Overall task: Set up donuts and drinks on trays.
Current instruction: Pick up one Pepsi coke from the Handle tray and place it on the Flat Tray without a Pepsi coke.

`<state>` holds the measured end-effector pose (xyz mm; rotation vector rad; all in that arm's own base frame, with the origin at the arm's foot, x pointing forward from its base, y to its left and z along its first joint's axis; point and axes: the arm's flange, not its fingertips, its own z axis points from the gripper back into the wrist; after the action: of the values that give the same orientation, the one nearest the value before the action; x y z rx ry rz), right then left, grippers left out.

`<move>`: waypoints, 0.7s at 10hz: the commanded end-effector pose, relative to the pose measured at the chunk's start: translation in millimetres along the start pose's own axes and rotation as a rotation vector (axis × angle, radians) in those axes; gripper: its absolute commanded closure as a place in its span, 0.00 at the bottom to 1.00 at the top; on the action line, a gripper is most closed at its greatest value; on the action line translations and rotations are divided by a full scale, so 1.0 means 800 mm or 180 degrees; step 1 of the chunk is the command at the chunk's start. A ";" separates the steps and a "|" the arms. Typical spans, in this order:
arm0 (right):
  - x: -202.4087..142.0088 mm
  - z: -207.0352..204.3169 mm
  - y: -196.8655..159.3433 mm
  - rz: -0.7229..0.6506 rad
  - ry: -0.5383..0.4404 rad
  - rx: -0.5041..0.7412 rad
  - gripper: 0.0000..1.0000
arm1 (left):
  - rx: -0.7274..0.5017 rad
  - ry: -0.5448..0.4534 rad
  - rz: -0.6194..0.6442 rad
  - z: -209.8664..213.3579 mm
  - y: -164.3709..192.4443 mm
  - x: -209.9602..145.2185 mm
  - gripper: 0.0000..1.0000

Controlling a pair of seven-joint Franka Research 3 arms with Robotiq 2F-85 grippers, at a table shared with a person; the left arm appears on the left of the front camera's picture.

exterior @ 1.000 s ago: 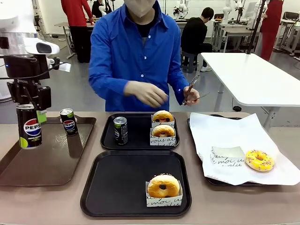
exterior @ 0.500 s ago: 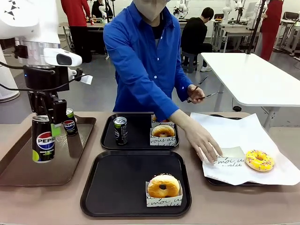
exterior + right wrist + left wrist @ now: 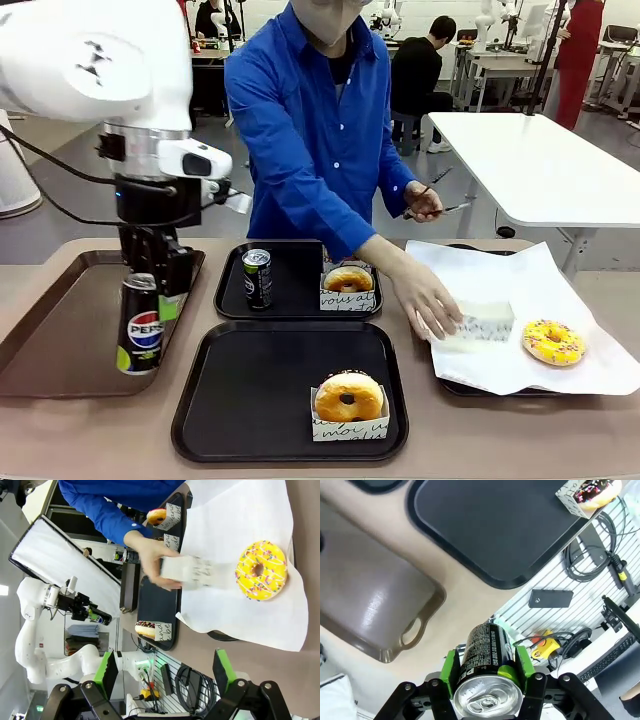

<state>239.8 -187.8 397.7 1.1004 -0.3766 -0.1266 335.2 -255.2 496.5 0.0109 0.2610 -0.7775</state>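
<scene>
The left gripper (image 3: 152,288) clamps a slim black Pepsi can (image 3: 143,335) upright over the right edge of a glossy brown tray (image 3: 60,370), just left of the near matte black tray (image 3: 250,400), which carries one sleeved golden ring donut (image 3: 348,397). The right gripper (image 3: 166,672) hangs with jaws apart near a yellow-iced sprinkled donut (image 3: 261,570) on white paper (image 3: 235,525), where a person's hand (image 3: 430,305) moves a paper sleeve (image 3: 482,325).

The tan table (image 3: 100,432) carries a brown glossy tray (image 3: 60,350) at the robot's left, a near black tray (image 3: 250,390) and a far black tray (image 3: 295,270) one behind the other in the middle, and a paper-lined tray (image 3: 462,388) at the right.
</scene>
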 end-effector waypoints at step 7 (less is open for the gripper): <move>0.001 0.000 -0.001 0.0038 -0.0027 0.0071 0.00 | 0.0015 0.0095 0.0093 0.010 -0.001 0.028 0.43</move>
<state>239.8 -187.8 397.6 1.1004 -0.3764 -0.1267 357.4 -307.7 466.9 0.0267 0.2915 -0.7580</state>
